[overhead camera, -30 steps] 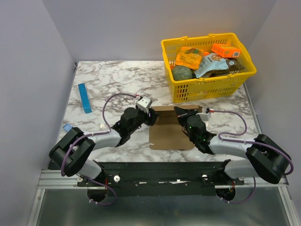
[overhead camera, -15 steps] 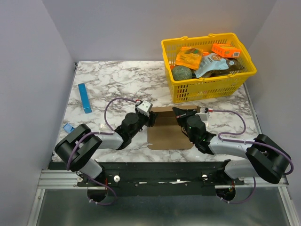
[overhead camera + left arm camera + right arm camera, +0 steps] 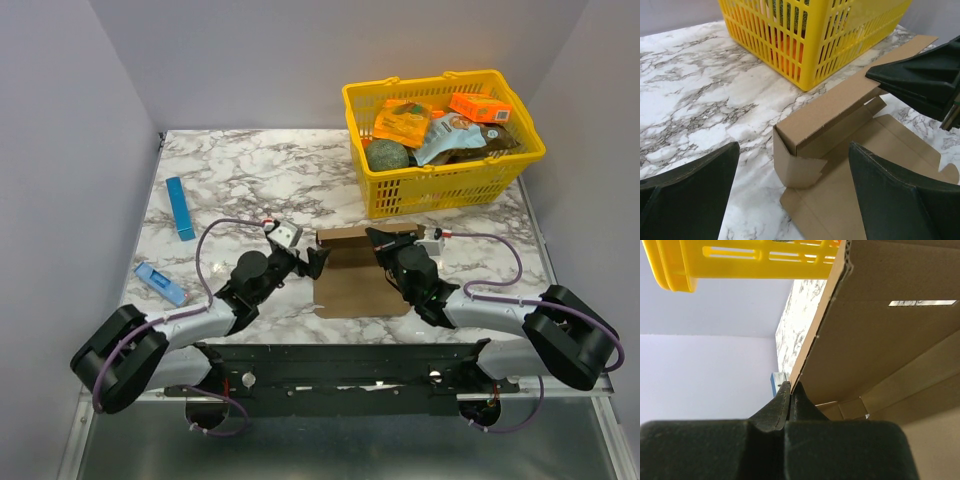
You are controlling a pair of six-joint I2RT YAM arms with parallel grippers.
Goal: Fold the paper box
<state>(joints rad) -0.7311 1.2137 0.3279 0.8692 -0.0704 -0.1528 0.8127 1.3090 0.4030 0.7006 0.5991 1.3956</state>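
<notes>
Marbled white-and-grey tabletop (image 3: 250, 165): bore everything.
Plain brown cardboard paper box (image 3: 355, 285): lay part-folded mid-table, far flap raised.
Black right gripper (image 3: 372, 237): pinched closed on that flap's edge.
Black left gripper (image 3: 312, 262): jaws spread wide, empty, beside the box's left end.
Yellow plastic basket (image 3: 440, 188): stood just behind.

Plain brown box (image 3: 352, 285) on a white table (image 3: 240, 170) with grey marble veins. Far right, a yellow basket (image 3: 440, 190) holding orange packets (image 3: 481, 106). Far left, a blue strip (image 3: 180, 208).

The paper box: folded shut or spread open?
Partly folded: the paper box has its far wall raised, corner tab bent in; the near panel lies flat.
</notes>
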